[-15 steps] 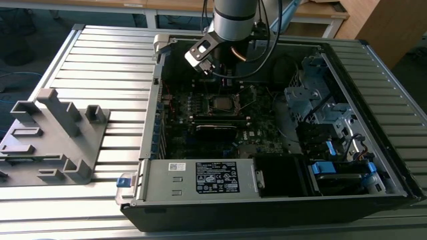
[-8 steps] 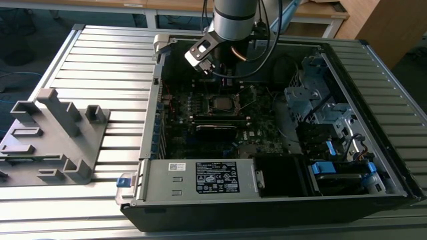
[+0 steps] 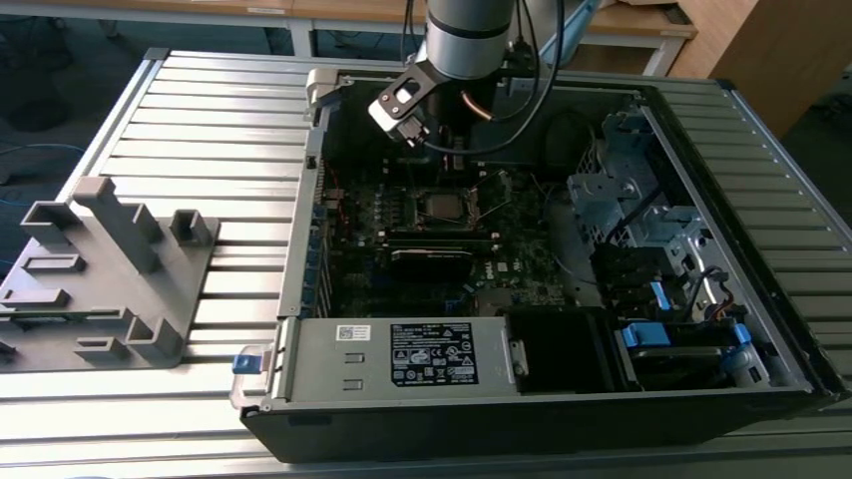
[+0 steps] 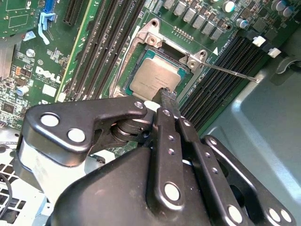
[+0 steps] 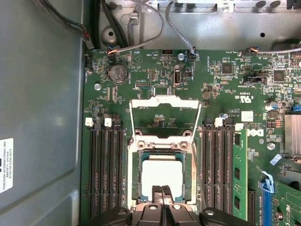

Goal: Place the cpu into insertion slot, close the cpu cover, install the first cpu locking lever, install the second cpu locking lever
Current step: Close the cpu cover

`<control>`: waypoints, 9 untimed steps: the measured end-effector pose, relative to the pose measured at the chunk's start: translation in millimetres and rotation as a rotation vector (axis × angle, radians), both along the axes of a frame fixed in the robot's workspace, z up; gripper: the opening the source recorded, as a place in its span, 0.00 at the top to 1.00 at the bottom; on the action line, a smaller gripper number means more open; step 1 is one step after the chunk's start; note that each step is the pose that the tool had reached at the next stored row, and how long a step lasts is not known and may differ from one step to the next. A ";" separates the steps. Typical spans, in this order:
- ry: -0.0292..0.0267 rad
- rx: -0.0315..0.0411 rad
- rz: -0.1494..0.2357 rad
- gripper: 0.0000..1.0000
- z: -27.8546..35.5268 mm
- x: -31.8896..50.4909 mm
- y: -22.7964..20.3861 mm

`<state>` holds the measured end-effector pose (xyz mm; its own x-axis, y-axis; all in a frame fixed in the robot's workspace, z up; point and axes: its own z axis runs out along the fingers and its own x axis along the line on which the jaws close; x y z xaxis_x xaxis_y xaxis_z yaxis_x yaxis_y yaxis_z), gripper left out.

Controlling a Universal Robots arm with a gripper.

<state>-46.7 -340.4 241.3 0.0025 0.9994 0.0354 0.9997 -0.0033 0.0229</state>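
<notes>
The cpu lies flat in the insertion slot on the green motherboard, its pale metal face up; the second wrist view also has the cpu. The cpu cover, a thin silver frame, stands swung open behind the slot, with the board visible through its window. My gripper is shut, its two black fingers pressed together with nothing between them. The gripper tips sit just over the cpu's near edge. A thin locking lever sticks out unlatched beside the slot. In the exterior view the gripper hangs above the slot.
Long black memory slots flank the socket on both sides. The open computer case holds a labelled power-supply box, drive cages and cables. A grey fixture stands on the slatted table at the exterior view's left.
</notes>
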 end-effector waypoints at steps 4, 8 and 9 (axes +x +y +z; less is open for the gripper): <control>0.0002 -0.0003 0.000 0.89 1.4 0.0 0.0; 0.0003 -0.0005 0.000 0.89 1.8 0.0 -0.1; 0.0005 -0.0007 0.000 0.89 2.3 -0.1 -0.1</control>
